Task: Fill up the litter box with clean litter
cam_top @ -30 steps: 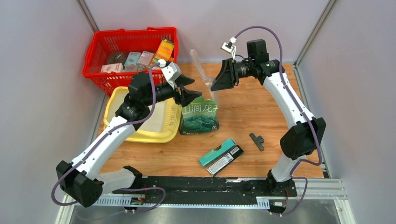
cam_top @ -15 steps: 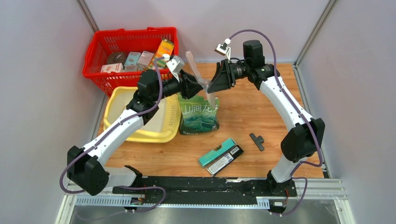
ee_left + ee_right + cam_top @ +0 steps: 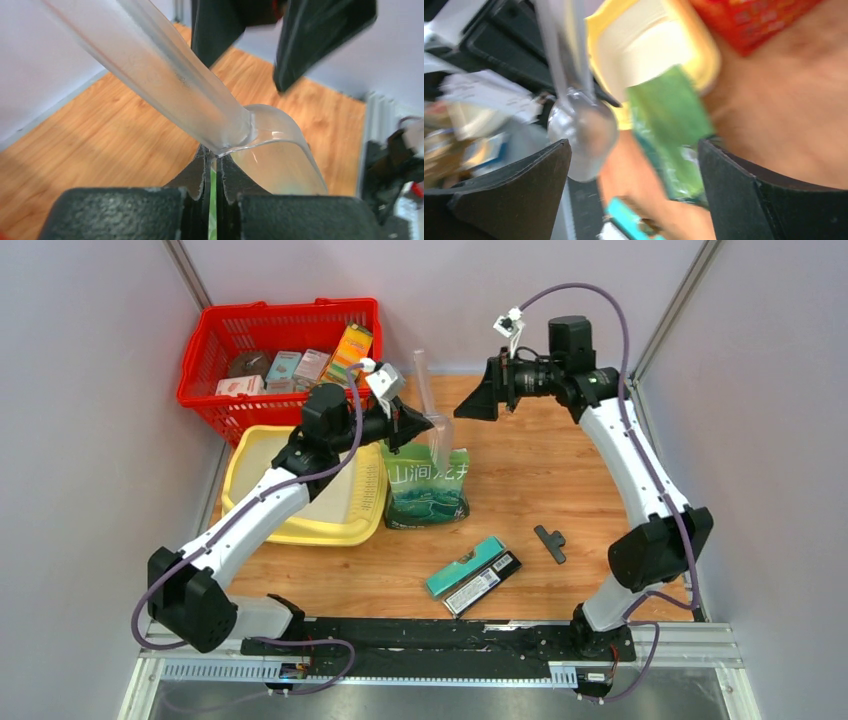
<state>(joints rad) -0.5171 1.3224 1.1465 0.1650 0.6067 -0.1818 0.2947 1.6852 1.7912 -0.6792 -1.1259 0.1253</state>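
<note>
The left gripper (image 3: 424,426), just above the centre of the overhead view, is clamped on the translucent scoop (image 3: 423,390). Its wrist view shows the two fingers (image 3: 199,172) drawn almost together where the handle meets the bowl. The scoop's handle rises steeply, and its bowl hangs in the air above the green bag (image 3: 428,488), which stands on the wooden counter (image 3: 560,470) directly below the gripper. The right gripper (image 3: 476,402), up and to the right, has its jaws spread wide and holds nothing; it is apart from the scoop and faces it. The litter box (image 3: 262,525) lies left of centre, touching the bag's left side, its cream inside showing. A red basket (image 3: 200,350) stands behind it in the upper left.
</note>
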